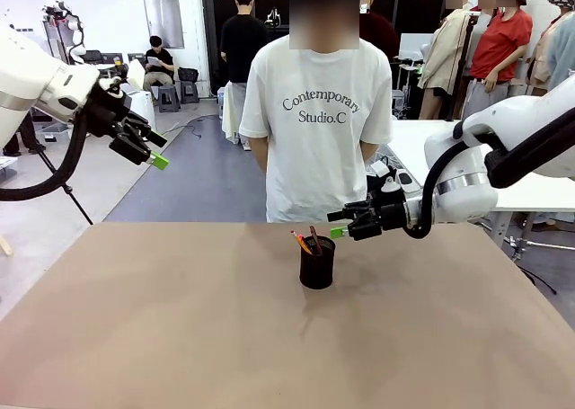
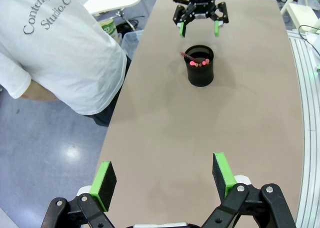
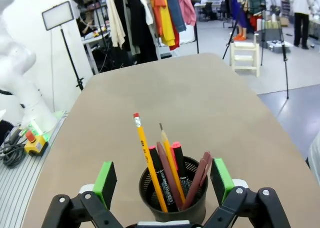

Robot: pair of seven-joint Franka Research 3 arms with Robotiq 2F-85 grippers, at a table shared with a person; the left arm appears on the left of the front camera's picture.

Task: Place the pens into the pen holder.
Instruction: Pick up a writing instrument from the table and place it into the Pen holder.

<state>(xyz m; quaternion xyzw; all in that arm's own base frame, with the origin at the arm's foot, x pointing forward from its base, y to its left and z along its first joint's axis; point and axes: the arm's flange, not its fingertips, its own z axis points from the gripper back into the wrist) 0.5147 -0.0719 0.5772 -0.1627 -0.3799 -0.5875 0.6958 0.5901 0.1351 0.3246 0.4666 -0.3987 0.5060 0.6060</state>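
All pens stand in the pen holder near the bench's far edge; both end effectors, right and left, are released, suggesting completion.

Holder: small black mesh cup, upright on the table, about mid-table, slightly right of centre. Pens stand inside it, leaning, tops well above the rim. Seen close: two yellow-orange pencils, one with a pink eraser end; black sticks with pink-red tips; dark maroon sticks leaning right. Exact count unclear. In the front view, tips lean left.
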